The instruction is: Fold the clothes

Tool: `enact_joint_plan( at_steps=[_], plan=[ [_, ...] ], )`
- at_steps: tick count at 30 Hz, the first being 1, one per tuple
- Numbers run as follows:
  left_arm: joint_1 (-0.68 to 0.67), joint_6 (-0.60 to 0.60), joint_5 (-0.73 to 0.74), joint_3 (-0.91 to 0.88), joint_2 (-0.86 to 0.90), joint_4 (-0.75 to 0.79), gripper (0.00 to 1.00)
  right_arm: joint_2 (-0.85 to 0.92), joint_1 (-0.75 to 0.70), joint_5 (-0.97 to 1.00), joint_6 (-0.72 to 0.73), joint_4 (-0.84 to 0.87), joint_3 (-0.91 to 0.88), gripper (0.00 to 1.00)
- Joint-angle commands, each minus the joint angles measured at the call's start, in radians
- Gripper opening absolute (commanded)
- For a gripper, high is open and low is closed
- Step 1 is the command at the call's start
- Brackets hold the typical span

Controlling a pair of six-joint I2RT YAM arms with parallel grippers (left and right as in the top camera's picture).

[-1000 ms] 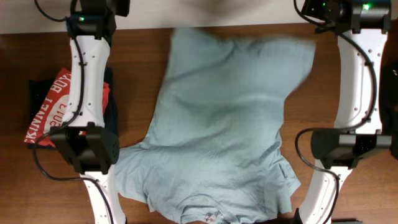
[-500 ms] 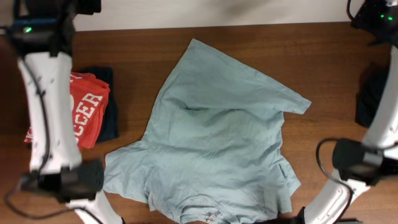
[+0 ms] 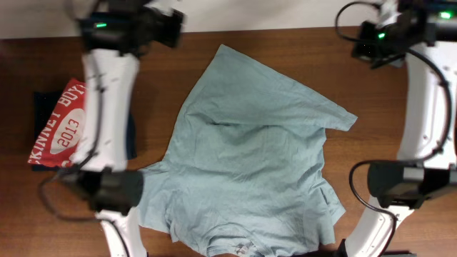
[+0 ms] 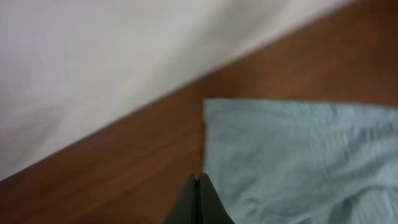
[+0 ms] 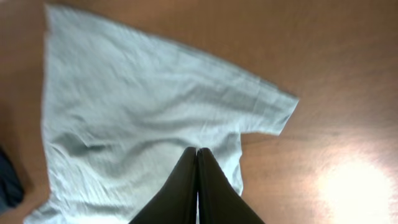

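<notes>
Beneath right end effector [image 5: 197,151], t-shirt [image 5: 140,106]

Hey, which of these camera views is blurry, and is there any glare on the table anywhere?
Overhead: the t-shirt is sharp, but the left arm is blurred, most of all near the top. Left wrist: the whole picture is soft, cloth edge and wood alike. Right wrist: fairly sharp, with a bright glare patch on the table at lower right.

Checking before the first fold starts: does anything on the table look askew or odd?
Yes. The grey-blue t-shirt lies skewed on the table: its far hem runs diagonally, with one corner pointing right. Its near right side is bunched and wrinkled rather than flat. Nothing looks spilled or damaged.
</notes>
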Motion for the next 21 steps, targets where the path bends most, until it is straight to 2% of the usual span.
enact_joint_plan(
  at_steps=[1, 7, 12, 21],
  plan=[
    [-0.052, 0.070, -0.036, -0.010, 0.140, 0.021, 0.01, 0.011, 0.002, -0.015, 0.000, 0.020, -0.095, 0.04],
    [-0.058, 0.069, 0.098, -0.010, 0.352, 0.069, 0.00, 0.011, 0.001, -0.015, -0.001, 0.051, -0.203, 0.04],
    [-0.060, 0.070, 0.192, -0.010, 0.447, 0.085, 0.00, 0.011, 0.002, -0.015, -0.016, 0.064, -0.221, 0.04],
    [-0.100, 0.092, 0.169, -0.010, 0.551, 0.100, 0.00, 0.011, 0.002, -0.014, -0.019, 0.078, -0.221, 0.04]
  ],
)
